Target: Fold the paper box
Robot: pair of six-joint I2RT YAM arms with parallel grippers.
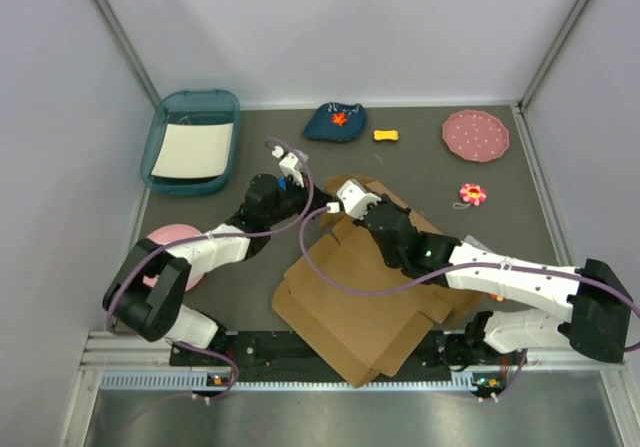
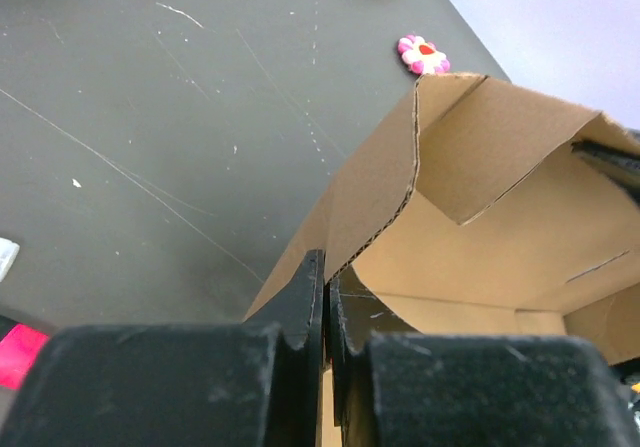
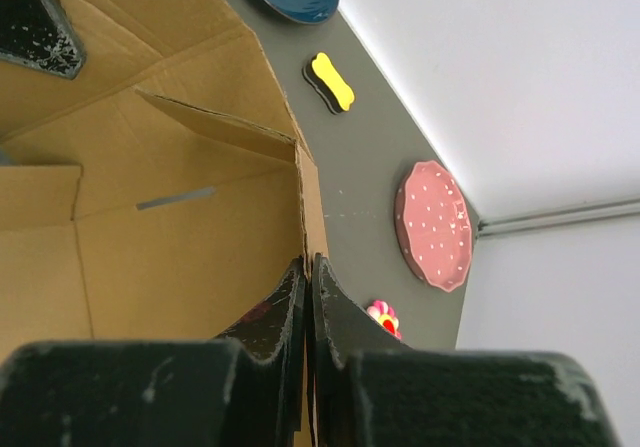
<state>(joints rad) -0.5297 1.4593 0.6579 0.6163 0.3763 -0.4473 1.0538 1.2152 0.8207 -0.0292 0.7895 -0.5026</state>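
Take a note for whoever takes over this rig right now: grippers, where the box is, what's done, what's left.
Left gripper: shut on a raised wall of the box.
Right gripper: shut on another raised wall edge.
Box: far end stands up, near panels stick out past the table's front edge.
Done: far walls lifted, one flap bent inward.
Left: fold the flat panels, tuck the tabs, close it.

The table [image 1: 420, 167] is dark grey. A brown cardboard box [image 1: 350, 317] lies in the middle. Along the back sit a teal tray [image 1: 200, 97], a blue plate [image 1: 335, 122], a yellow bone toy [image 1: 386, 135] and a dotted pink plate [image 1: 476, 135]. A flower toy [image 1: 472, 194] lies on the right, and a round pink thing [image 1: 170, 235] on the left.
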